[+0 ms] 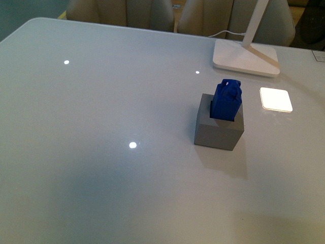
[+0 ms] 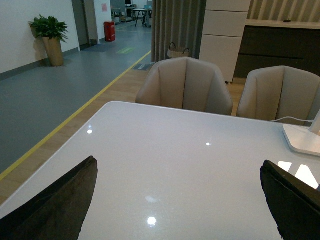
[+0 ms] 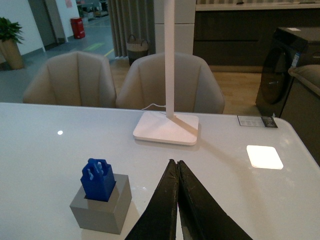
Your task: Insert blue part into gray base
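Front view: no arm in frame. Blue part sits in the recess of the gray base, upper body and knob standing proud of the top face, leaning slightly. Base rests on the glossy white table, near the flat white lamp foot. A bright square reflection lies on the tabletop just beside the base.

Right wrist view: right gripper clenched, 2 dark tapered fingers pressed together, holding nothing, apart from the base. The blue part shows 2 pale marks on its knob; the gray base is matte, sharp-edged. Lamp stem and 2 beige chairs visible here.

Left wrist view: left gripper spread wide, empty, dark fingers at both frame edges over bare table. Neither task piece visible.
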